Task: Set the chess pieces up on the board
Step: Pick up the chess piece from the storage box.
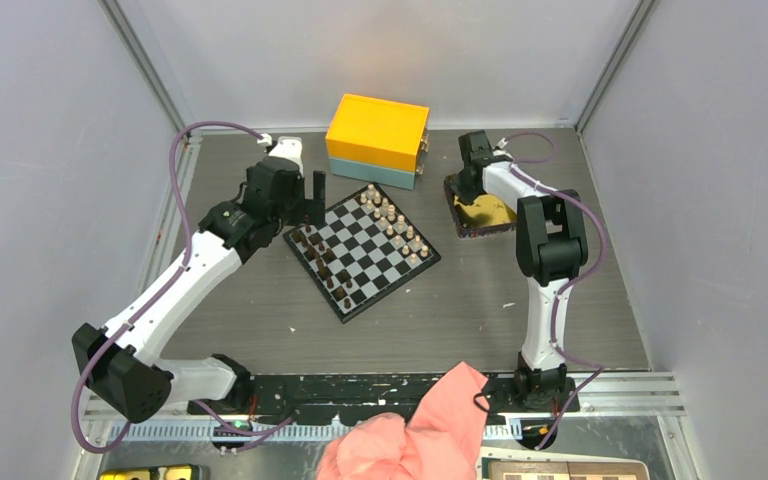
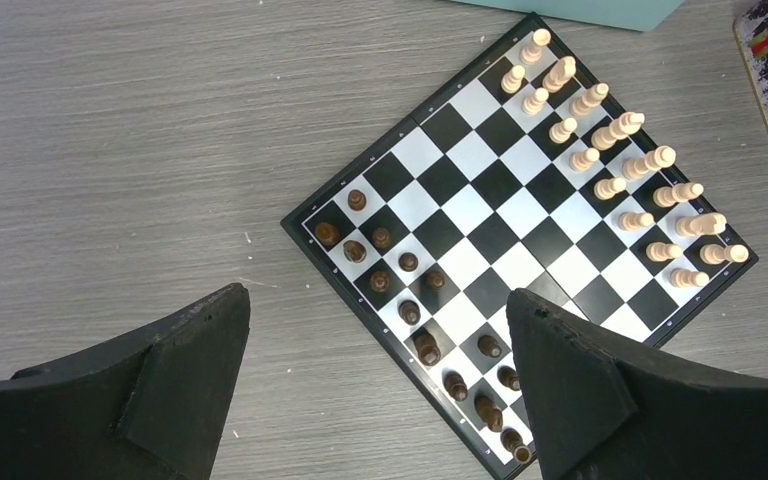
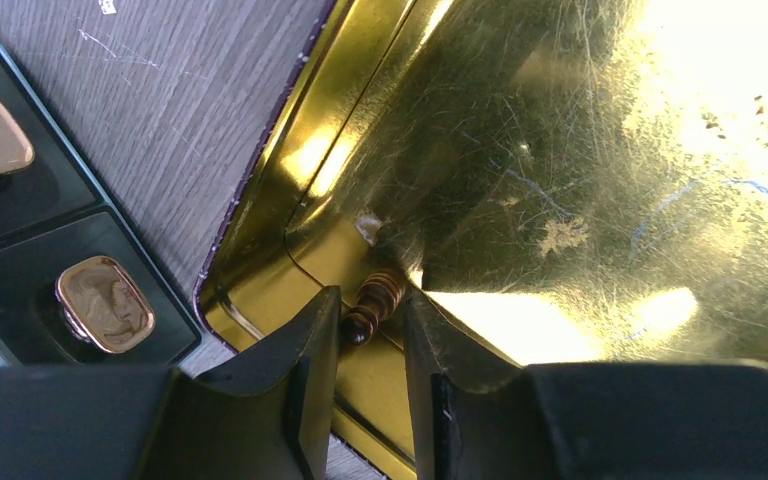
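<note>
The board (image 1: 364, 250) lies mid-table, dark chess pieces (image 1: 325, 262) along one edge, light ones (image 1: 392, 220) opposite; the left gripper (image 2: 378, 300) hangs over it, jaws wide apart. Farther right, the right gripper (image 3: 370, 300) straddles a dark piece (image 3: 382, 290) in the gold tin (image 3: 560, 150); whether clamped, I cannot tell

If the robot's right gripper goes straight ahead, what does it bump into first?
Most likely the dark brown chess piece lying in a corner of the gold tin. It sits right at the right gripper fingertips. The tin's floor seems to be just behind it.
</note>
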Action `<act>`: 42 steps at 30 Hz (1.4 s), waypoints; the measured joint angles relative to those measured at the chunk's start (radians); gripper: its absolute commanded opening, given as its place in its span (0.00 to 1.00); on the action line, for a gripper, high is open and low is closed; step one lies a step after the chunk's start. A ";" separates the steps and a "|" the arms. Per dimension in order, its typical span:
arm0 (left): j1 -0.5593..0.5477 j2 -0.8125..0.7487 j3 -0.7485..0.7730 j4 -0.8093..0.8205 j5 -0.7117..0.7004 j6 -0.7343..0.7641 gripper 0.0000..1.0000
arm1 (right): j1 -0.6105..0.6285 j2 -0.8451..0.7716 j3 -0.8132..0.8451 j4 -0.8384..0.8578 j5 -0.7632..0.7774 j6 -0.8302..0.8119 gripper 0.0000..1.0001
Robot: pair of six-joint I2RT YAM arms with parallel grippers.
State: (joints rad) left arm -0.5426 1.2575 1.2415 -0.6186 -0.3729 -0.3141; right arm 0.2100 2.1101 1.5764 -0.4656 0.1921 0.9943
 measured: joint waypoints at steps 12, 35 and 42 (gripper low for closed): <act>0.000 0.000 0.000 -0.003 0.004 -0.023 0.99 | 0.000 -0.001 -0.040 0.029 -0.046 0.114 0.25; 0.000 -0.005 0.000 -0.002 0.019 -0.050 0.98 | 0.002 -0.072 -0.055 -0.035 -0.040 0.114 0.01; 0.000 -0.040 -0.012 0.001 0.026 -0.058 0.98 | 0.002 -0.154 -0.055 -0.063 -0.010 0.079 0.01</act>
State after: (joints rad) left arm -0.5426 1.2179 1.2293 -0.6174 -0.3466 -0.3717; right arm 0.2119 1.9560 1.5219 -0.5282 0.1822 1.0733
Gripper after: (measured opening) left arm 0.983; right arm 0.211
